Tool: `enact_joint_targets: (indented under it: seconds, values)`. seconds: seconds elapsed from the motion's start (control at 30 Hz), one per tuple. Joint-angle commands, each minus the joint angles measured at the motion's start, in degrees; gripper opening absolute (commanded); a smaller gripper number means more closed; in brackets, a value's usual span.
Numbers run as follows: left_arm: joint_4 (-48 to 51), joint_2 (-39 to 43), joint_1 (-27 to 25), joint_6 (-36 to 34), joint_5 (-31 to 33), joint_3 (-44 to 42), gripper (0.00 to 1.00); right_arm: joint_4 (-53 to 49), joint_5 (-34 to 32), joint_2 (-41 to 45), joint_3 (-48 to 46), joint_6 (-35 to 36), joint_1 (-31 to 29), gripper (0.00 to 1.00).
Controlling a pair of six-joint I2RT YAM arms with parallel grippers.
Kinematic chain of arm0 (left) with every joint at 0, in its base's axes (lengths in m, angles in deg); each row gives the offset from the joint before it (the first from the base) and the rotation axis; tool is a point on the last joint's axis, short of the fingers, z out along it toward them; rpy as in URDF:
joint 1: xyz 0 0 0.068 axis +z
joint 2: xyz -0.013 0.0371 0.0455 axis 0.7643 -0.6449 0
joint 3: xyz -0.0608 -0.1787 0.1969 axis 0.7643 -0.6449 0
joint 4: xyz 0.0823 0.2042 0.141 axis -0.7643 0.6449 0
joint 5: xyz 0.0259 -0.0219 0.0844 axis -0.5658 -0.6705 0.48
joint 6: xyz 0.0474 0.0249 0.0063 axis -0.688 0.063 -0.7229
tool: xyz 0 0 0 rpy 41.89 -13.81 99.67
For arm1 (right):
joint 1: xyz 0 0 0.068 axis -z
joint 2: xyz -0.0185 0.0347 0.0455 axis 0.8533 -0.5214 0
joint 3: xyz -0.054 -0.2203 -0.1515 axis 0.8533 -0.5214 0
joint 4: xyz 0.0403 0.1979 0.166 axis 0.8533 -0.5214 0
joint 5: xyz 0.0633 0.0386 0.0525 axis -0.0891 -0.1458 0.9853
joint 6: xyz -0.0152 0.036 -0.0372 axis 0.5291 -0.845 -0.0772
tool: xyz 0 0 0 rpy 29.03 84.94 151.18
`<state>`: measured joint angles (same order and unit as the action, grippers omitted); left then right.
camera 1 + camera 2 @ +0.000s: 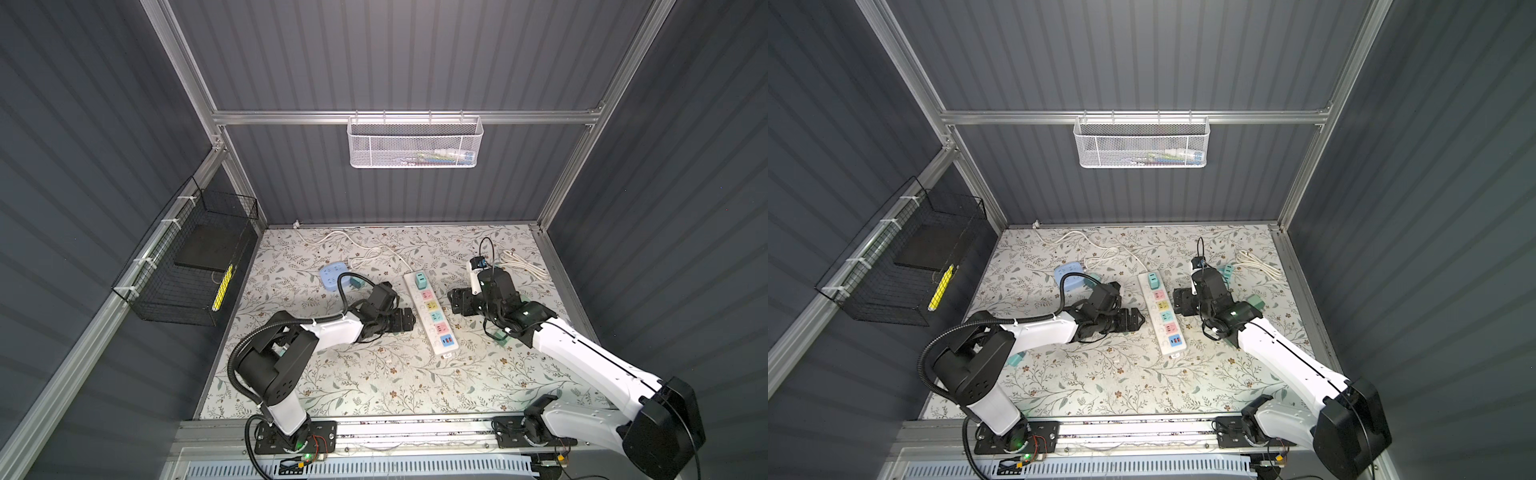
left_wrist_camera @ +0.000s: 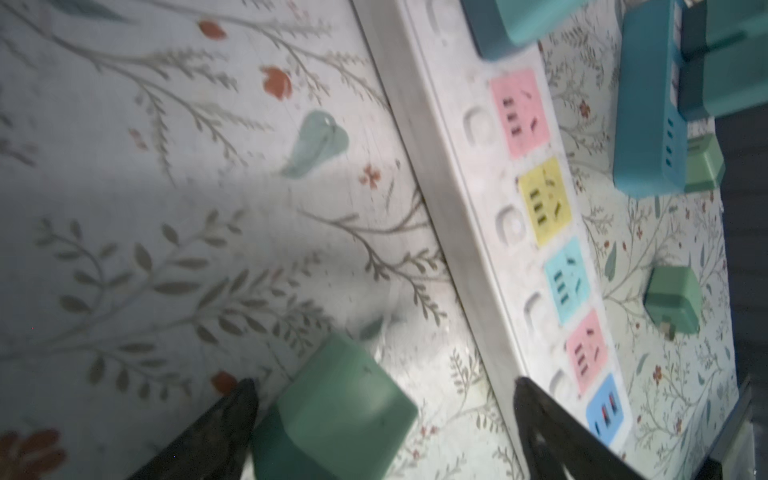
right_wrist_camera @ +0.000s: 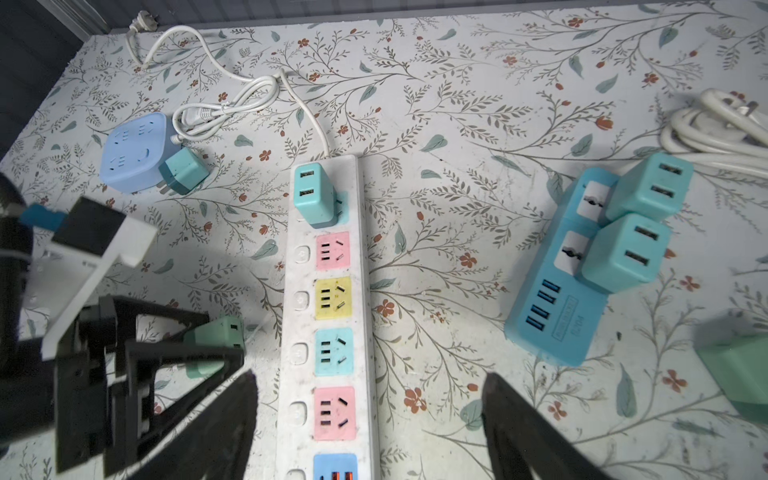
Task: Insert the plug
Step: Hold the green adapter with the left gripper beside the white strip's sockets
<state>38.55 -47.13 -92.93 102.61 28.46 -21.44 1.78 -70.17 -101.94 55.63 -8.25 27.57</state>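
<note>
Your worktop [image 1: 374, 386] wears a pale covering printed with leafy sprigs and small red flowers, boxed in by dark grey ribbed walls [image 1: 395, 58] on an aluminium frame [image 1: 291, 118]. A white mesh basket [image 1: 415, 145] hangs on the back rail, and a black wire basket [image 1: 187, 274] hangs on the left wall. Down the middle lies the long white power strip [image 1: 432, 320] with pink, yellow and blue sockets, a teal charger [image 3: 313, 193] seated at its far end. The mint-green plug [image 2: 332, 411] sits just beside the strip, between your left jaws, which stand wide apart and do not clamp it. Your right jaws are also spread wide, holding nothing, on the strip's other side. A pale blue socket cube [image 1: 332, 276] and a coiled white cable [image 1: 523, 264] lie nearer the back.
</note>
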Motion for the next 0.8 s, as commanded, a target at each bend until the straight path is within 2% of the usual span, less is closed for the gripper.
enact_joint_targets:
  seconds: [0.0,0.07,0.1,0.2,0.3,0.33,0.4,0.47,0.53,0.6,0.73,0.77]
  values:
    - [2.68,3.35,-2.51,2.35,-0.23,-4.42,0.97,-0.13,-0.72,1.41,-0.97,-2.61,-0.72,0.85]
    - [3.31,5.08,-3.55,2.59,-0.58,-4.37,0.97,0.48,-0.69,1.87,-1.52,-2.81,-0.81,0.85]
    - [5.97,5.88,-3.95,2.2,1.4,-3.71,0.96,0.51,-1.2,1.88,-1.52,-2.75,-0.81,0.85]
    - [16.57,7.11,-4.16,-0.77,10.55,0.49,0.97,0.05,-2.94,2.07,-1.2,-2.21,-0.81,0.86]
    - [26.75,4.61,-4.12,-4.06,19.18,7.49,0.96,1.33,-5.29,2.4,-1.92,-1.57,-0.72,0.86]
    - [29.4,3.12,-4.13,-4.98,20.49,9.93,0.94,2.28,-5.3,2.45,-2.35,-1.15,-0.53,0.89]
    - [32.62,0.48,-4.61,-8.05,20.61,13.99,0.88,3.19,-9.39,2.27,-2.77,-3.26,-0.46,0.99]
    - [34.55,-0.97,-5.56,-10.4,20.22,16.81,0.87,0.83,-14.04,2.36,-1.53,-7.87,-0.46,0.99]
    - [36.06,-1.8,-5.76,-11.5,18.44,18.79,0.86,2.8,-11.65,2.45,-2.08,-5.45,-0.2,0.99]
    - [38.14,-2.86,-5.86,-12.14,17.57,20.63,0.86,3.72,-9.63,2.41,-2.31,-4.36,0.12,0.95]
    - [42.59,-6.91,-6.81,-15.43,15.27,24.46,0.83,4.23,-5.2,1.59,-2.33,-3.63,0.51,0.7]
    - [43.02,-8.15,-7.41,-16.85,14.49,25.25,0.83,4.11,-4.26,0.52,-1.95,-3.61,0.51,0.68]
